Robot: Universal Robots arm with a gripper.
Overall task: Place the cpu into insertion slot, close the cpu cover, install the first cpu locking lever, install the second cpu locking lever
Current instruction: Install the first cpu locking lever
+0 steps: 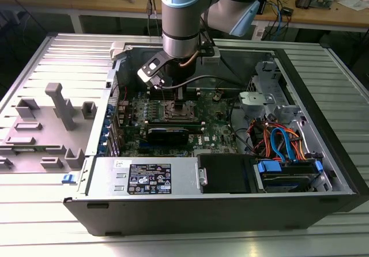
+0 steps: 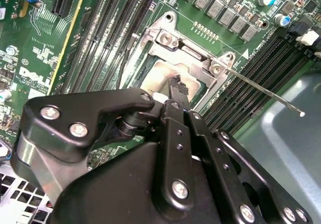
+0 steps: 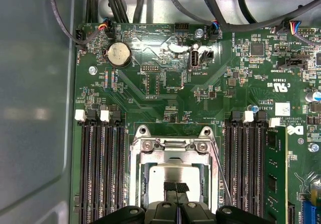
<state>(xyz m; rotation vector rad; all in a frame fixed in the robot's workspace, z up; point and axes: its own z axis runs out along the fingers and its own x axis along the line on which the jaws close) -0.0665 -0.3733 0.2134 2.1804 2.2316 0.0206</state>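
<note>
The cpu lies flat in the insertion slot of the green board, its silver top showing through the cut-out of the cpu cover, which lies down over it. My gripper is shut with nothing between its fingertips, which sit over the chip's top; I cannot tell whether they touch it. One thin wire locking lever sticks out from the socket's corner over the memory slots, unlatched.
Long black memory slots flank the socket on both sides. A black graphics card lies just in front of it, with the power supply nearer. Cables fill the case's right part. Grey fixtures stand outside the case.
</note>
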